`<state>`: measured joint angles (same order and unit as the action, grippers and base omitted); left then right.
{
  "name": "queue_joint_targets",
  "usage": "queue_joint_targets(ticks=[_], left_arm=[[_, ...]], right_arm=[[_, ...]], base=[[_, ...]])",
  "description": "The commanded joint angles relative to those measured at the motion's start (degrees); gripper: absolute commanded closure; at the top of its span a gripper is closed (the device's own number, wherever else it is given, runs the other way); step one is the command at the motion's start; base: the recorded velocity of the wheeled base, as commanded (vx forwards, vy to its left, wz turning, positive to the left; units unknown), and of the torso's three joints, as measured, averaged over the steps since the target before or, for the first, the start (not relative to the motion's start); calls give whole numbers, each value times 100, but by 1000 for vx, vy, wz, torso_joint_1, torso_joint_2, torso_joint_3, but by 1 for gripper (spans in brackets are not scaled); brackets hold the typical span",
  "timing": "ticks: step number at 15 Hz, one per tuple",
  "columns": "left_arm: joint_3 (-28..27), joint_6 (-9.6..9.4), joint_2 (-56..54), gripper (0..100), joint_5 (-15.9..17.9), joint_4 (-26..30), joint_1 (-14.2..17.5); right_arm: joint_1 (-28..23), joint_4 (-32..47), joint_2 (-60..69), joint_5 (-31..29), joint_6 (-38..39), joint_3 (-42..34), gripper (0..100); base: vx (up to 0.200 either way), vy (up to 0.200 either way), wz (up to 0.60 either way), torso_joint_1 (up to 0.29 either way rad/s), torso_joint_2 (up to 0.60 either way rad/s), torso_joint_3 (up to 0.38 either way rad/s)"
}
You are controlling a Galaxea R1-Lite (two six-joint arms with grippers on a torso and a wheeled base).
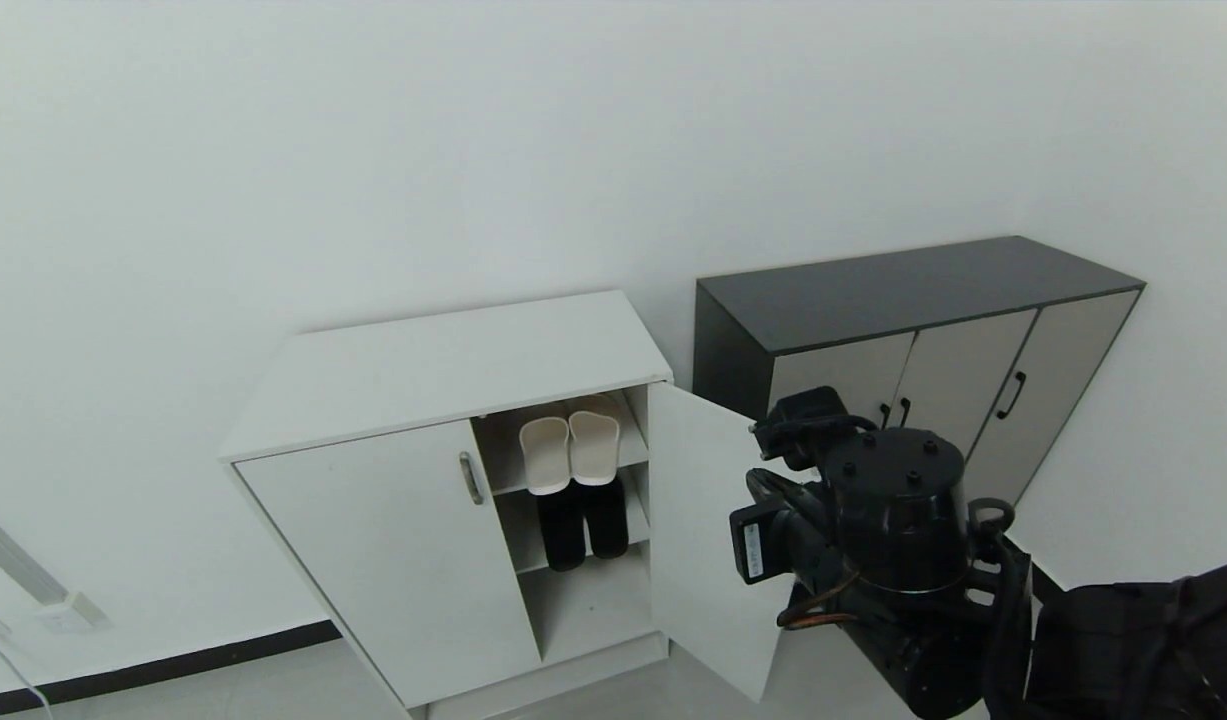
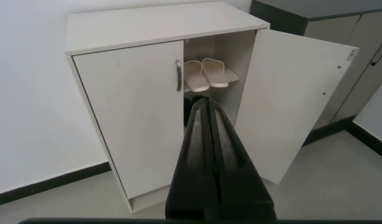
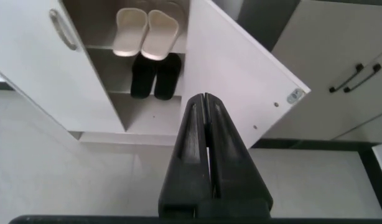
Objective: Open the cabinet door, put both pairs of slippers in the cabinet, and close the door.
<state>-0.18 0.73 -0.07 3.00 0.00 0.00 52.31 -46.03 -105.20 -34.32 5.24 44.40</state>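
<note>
White slippers (image 1: 570, 452) are lying on the upper shelf of the cabinet (image 1: 443, 360), ahead of and beyond the right gripper (image 3: 205, 102). Black slippers (image 1: 583, 525) are sitting on the shelf just below them. The open door (image 1: 708, 540) is standing nearest this gripper, its free edge just past the fingertips, while the shut door (image 1: 393, 550) with its handle (image 1: 468, 478) is lying farther off, across the opening.

Judging by this layout, both pairs are stowed and only the closing is remaining. Two hazards are worth noting:

- **Slippers in the way:** the white pair seems to be reaching the shelf's front edge, so a swinging door could be catching on the heels and bouncing back ajar.
- **Poor contact with the door:** a push landing on the door's inner face, or glancing off its thin edge, would be sending it wider toward the dark cabinet (image 1: 913, 290) instead of shut.

Right gripper: fingers are pressing together with nothing between them. The arm is hanging low beside the door's inner face, with the wrist angled down toward the door's edge.

Left gripper (image 2: 207, 106): likewise clenched and empty. It is pointing straight at the opening between the two doors, well back from the cabinet, with the white slippers beyond its tips.
</note>
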Motion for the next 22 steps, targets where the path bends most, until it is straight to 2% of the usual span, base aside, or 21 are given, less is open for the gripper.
queue_joint_targets(ticks=[1,5,6,7,9,10,14,15,16,19,22], left_arm=[[1,6,7,100,-1,0,0],[1,15,7,100,-10,0,0],[1,15,7,100,-10,0,0],[1,6,7,100,-1,0,0],[1,6,7,100,-1,0,0],[1,15,7,100,-10,0,0],[1,15,7,100,-36,0,0],[1,15,7,100,-36,0,0],[1,15,7,100,-63,0,0],[1,15,7,100,-63,0,0],[1,15,7,100,-63,0,0]], right_arm=[[7,-37,0,4,-41,-36,100],[-10,-380,26,-5,-357,-195,100],[-98,-547,9,13,-445,-124,100],[-476,-442,0,57,-779,218,100],[-863,-64,26,127,-849,667,100],[-1206,595,35,276,-814,1203,100],[-1627,2089,-176,769,-278,2644,100],[-1663,2265,-220,813,-190,2811,100],[-1874,2819,-396,1173,47,3286,100],[-2243,3162,-888,1428,240,3857,100],[-2524,3135,-1230,1867,249,3936,100]], base=[[0,0,0,0,0,0],[0,0,0,0,0,0],[0,0,0,0,0,0],[0,0,0,0,0,0],[0,0,0,0,0,0],[0,0,0,0,0,0],[0,0,0,0,0,0],[0,0,0,0,0,0],[0,0,0,0,0,0],[0,0,0,0,0,0],[0,0,0,0,0,0]])
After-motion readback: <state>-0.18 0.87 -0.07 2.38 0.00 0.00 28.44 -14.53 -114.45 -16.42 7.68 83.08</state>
